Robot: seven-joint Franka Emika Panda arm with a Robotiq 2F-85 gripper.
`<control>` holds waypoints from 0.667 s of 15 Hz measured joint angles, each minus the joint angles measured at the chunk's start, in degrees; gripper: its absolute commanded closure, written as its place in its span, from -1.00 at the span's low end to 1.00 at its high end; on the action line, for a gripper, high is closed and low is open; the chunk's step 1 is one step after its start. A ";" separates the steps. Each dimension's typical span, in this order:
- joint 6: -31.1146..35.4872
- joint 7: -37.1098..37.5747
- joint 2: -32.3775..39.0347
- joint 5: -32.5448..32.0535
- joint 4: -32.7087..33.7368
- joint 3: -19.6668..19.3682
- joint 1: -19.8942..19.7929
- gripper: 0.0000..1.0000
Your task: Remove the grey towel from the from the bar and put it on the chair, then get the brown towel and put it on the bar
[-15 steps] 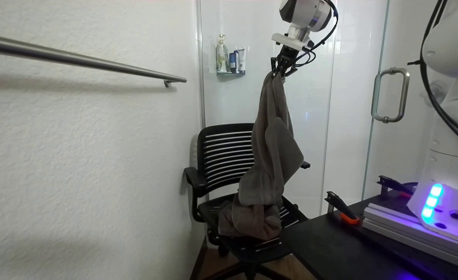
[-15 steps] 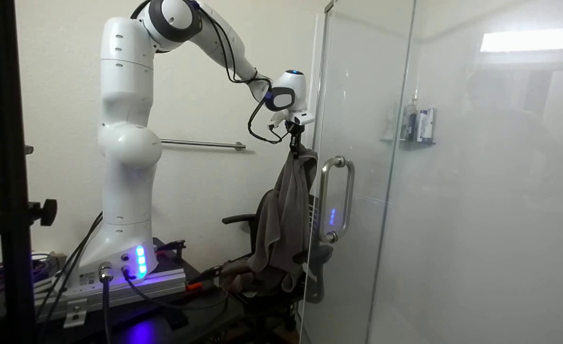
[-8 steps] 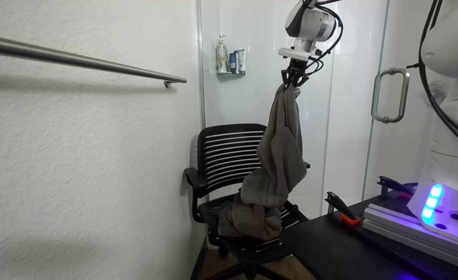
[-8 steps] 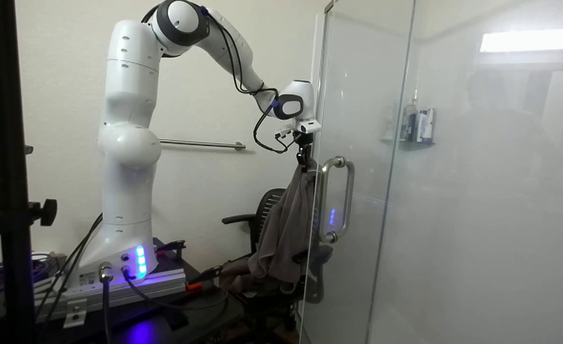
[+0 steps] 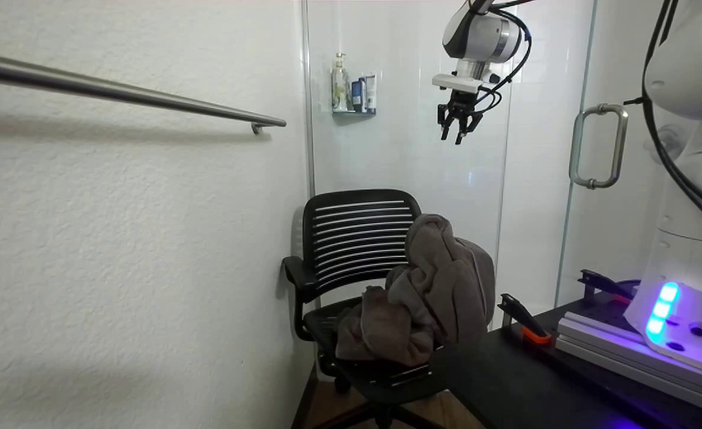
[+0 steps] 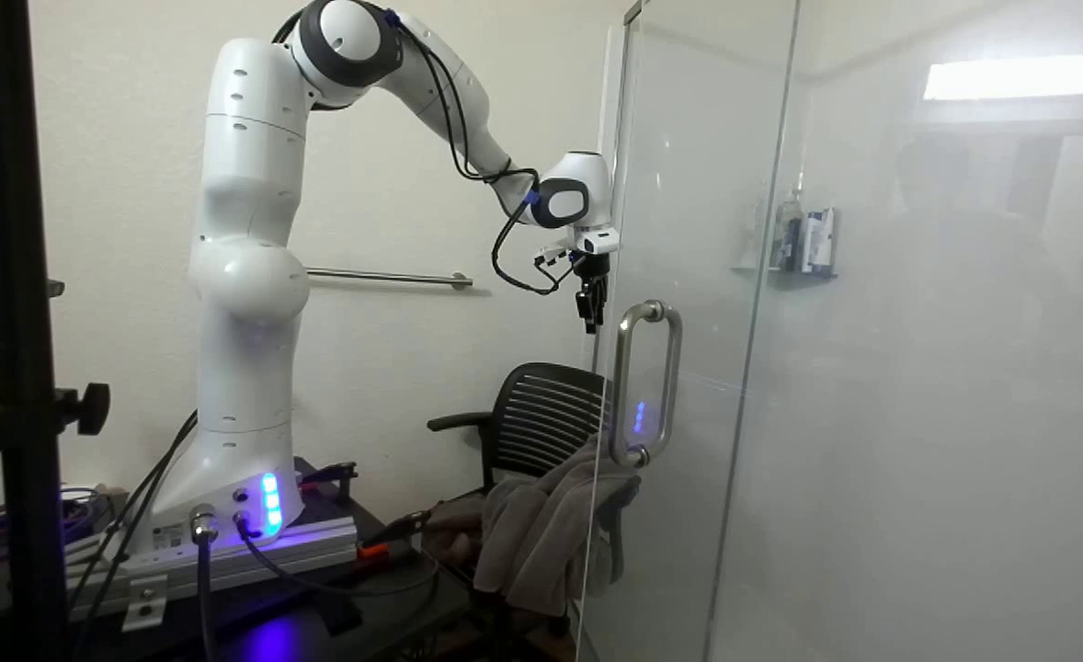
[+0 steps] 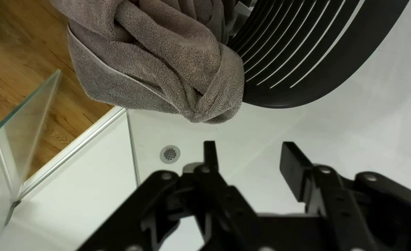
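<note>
Hovers with black two-fingered tool (image 5: pixel 452 140) spread apart above crumpled grey-taupe terry towel (image 5: pixel 446 280) on black slat-backed office chair (image 5: pixel 351 278).

No text readable: robot-base label (image 6: pixel 168 536), bottles (image 5: pixel 358 95) (all too small).

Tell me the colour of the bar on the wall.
Silver-grey; the bar shows best in an exterior view.

Open air separated the gripper (image 5: pixel 452 140) from the grey towel (image 5: pixel 446 292) below and stretched across to the bar (image 5: pixel 127 93). The heap blocked much of the seat (image 5: pixel 387 384) of the chair (image 5: pixel 351 238); in an exterior view, the glass door (image 6: pixel 689 276) and its handle (image 6: pixel 623 395) stood before one side.
</note>
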 measured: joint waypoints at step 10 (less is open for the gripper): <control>-7.72 0.21 7.49 -0.85 -0.34 4.86 4.72 -1.00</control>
